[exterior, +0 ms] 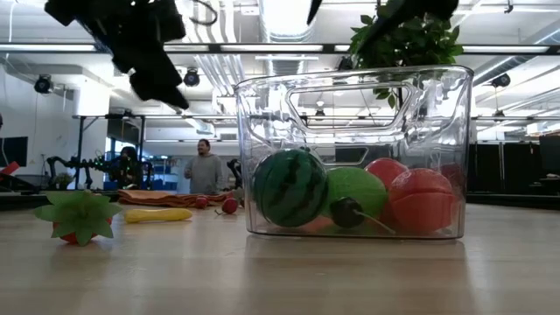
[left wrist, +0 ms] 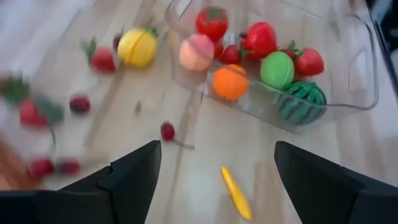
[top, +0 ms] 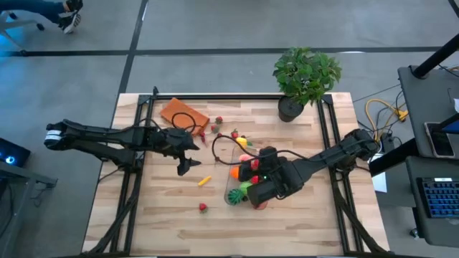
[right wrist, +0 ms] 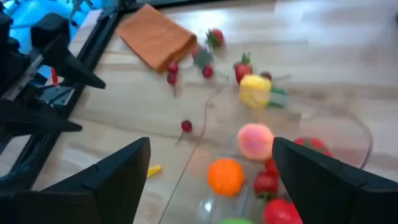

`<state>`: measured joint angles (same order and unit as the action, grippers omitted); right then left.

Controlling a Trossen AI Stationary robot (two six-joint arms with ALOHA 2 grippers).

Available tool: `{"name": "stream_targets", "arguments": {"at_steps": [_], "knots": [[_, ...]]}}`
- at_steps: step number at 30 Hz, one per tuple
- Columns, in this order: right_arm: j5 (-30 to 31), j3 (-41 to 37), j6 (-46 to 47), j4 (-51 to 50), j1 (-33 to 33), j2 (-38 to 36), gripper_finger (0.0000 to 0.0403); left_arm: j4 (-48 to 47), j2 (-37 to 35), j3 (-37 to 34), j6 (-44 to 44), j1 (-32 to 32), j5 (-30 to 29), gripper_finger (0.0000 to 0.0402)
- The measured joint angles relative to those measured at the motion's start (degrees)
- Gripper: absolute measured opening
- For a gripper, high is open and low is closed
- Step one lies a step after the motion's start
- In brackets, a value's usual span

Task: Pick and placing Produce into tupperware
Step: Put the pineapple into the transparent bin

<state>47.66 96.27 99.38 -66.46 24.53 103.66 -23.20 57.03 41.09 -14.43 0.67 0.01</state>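
High view: the wooden surface (top: 301, 215) carries all task items. The left arm reaches in from the left; the left gripper (top: 188, 166) hangs above bare wood just left of the tupperware (top: 224, 143), jaws released and empty. The right arm enters from the right; the right gripper (top: 244, 192) sits over the middle of the tupperware, jaws released, nothing grasped.

A potted plant (top: 305, 75) stands at the far right corner of the surface. An orange-brown pad (top: 183, 115) lies at the far left, well apart from the plant.

The tupperware stands near the middle of the surface, upright and without a lid. In the low view it holds a watermelon (exterior: 290, 188), a green ball-shaped fruit (exterior: 357, 191) and a red fruit (exterior: 422, 201), all resting on its floor and touching one another. The left wrist view also shows an orange fruit (left wrist: 230, 83) and a pink peach (left wrist: 196, 52) inside.

Loose produce lies outside the tupperware:
- a yellow fruit (right wrist: 255, 92) just beyond its far end;
- a yellow banana-like piece (top: 204, 181) on its left, near the left gripper;
- a red strawberry (top: 204, 208) toward the near edge;
- several small red pieces (right wrist: 172, 73) beside the pad.

A person (exterior: 206, 171) stands in the room beyond the surface.
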Motion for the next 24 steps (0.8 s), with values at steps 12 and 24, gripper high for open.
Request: {"name": "stream_targets", "arguments": {"at_steps": [12,24], "knots": [[2.4,8.1,1.7,-8.5,-1.1,-0.1,0.0328,0.5,9.9,4.5,30.4,1.3,-2.5,0.0299],[5.5,15.9,5.2,-14.4,-2.2,-0.1,0.0327,5.2,28.4,13.6,39.4,15.9,7.2,0.0299]]}}
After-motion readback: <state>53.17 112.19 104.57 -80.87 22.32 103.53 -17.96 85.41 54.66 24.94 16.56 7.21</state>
